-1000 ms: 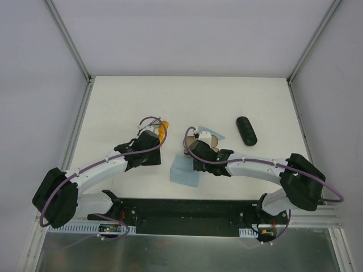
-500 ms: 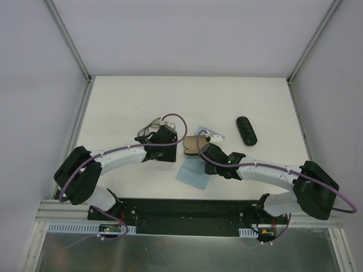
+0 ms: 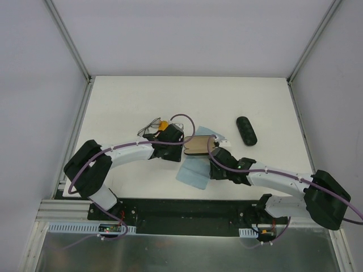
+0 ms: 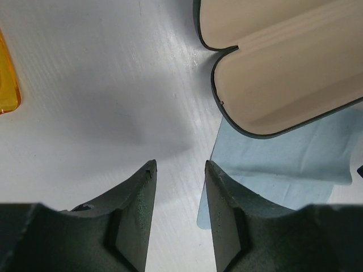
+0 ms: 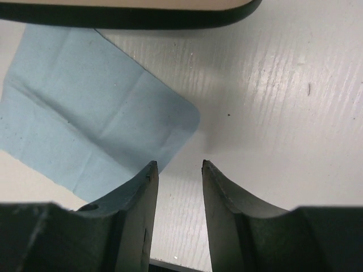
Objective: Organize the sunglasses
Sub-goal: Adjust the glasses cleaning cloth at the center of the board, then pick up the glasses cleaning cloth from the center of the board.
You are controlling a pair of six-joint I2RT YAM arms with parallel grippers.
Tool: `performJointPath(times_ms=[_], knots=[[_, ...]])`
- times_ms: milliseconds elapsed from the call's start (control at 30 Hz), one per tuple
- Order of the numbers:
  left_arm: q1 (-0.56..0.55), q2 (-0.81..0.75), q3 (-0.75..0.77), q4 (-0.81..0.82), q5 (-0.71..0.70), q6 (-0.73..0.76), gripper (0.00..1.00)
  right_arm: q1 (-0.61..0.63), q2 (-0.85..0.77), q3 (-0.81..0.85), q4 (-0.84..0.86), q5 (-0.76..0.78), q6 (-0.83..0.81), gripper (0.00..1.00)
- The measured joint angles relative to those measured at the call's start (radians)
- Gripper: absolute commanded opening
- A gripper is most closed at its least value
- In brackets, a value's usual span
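The wire-framed sunglasses (image 3: 150, 128) and the orange sunglasses (image 3: 163, 124) lie side by side on the white table, left of centre. Only an orange edge (image 4: 7, 85) shows in the left wrist view. An open black case (image 3: 198, 145) with a tan lining (image 4: 283, 62) lies beside them to the right. My left gripper (image 3: 179, 147) (image 4: 180, 167) hovers just left of the case, open and empty. My right gripper (image 3: 214, 161) (image 5: 178, 165) is at the case's right end, open over bare table, beside a light-blue cloth (image 5: 85, 124).
The light-blue cloth (image 3: 194, 171) lies in front of the open case, and another cloth (image 3: 214, 134) pokes out behind it. A closed black case (image 3: 246, 130) lies at the right. Metal frame posts stand at the table's back corners.
My right gripper has opened and drawn back to the right; the case now lies open on the table. My left arm has swung right from the sunglasses towards the case.
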Motion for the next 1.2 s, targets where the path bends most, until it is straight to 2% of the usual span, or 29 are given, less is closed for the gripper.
performJointPath(times_ms=[233, 467, 600, 833, 1000, 1200], knots=[[0.0, -0.035, -0.001, -0.001, 0.008, 0.068, 0.41, 0.0, -0.085, -0.043, 0.004, -0.054, -0.033, 0.4], [-0.008, -0.093, -0.045, 0.024, 0.009, 0.145, 0.45, 0.042, -0.095, -0.045, 0.042, -0.13, -0.175, 0.4], [-0.019, -0.123, -0.081, 0.058, 0.007, 0.179, 0.46, 0.08, -0.061, -0.005, 0.037, -0.119, -0.259, 0.4], [-0.017, -0.264, -0.179, 0.111, 0.001, 0.199, 0.47, 0.122, 0.011, 0.027, 0.053, -0.076, -0.388, 0.4], [0.026, -0.335, -0.229, 0.144, 0.024, 0.194, 0.47, 0.124, 0.059, 0.034, 0.066, -0.066, -0.435, 0.4], [0.076, -0.37, -0.281, 0.155, 0.06, 0.187, 0.47, 0.126, 0.109, 0.046, 0.071, -0.062, -0.454, 0.33]])
